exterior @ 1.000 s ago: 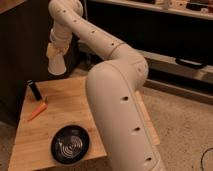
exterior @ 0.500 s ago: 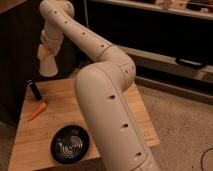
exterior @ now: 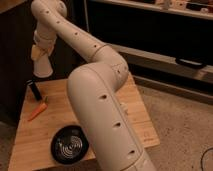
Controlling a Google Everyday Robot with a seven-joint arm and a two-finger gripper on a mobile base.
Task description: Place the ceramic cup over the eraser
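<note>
We see the big white arm (exterior: 97,105) reach from the near side up to the far left. The hand (exterior: 40,54) is at about ten o'clock in the view, above the far left corner of the wooden counter (exterior: 35,137). The hand is clenched on the ceramic cup (exterior: 43,67). The cup hangs under the hand with its wide end down and its narrow end up.

The eraser (exterior: 34,91) lies on the counter near the left edge. It is at about seven o'clock from the cup, just below it in the view. The cup is not over the eraser. The cup's rim does not touch the wood.

An orange stick (exterior: 38,111) lies at six o'clock from the eraser, near it but apart. A black bowl (exterior: 70,146) with rings inside sits at five o'clock from the orange stick, close to the near edge of the counter and partly behind the arm.
</note>
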